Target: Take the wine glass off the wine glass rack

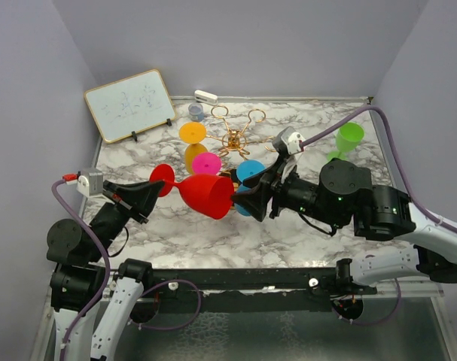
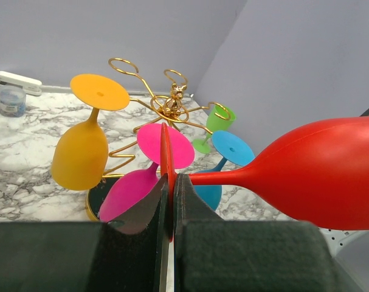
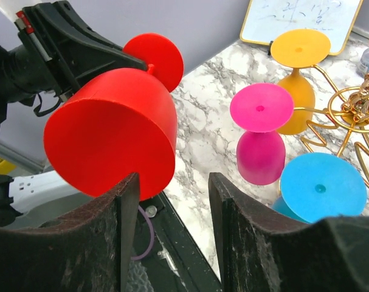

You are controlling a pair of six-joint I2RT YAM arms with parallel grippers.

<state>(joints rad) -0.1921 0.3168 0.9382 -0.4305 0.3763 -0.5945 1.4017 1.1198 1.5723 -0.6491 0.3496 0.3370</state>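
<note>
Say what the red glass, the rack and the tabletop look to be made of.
Red glass: probably plastic, opaque, even matte colour, no glassy shine.
Rack: thin metal wire, polished gold, glinting loops.
Tabletop: white with grey veins like marble; real stone or printed film cannot be told.

whiteboard [image 1: 130, 104] writing illegible, wine glass rack [image 2: 172, 107] base mostly hidden
</note>
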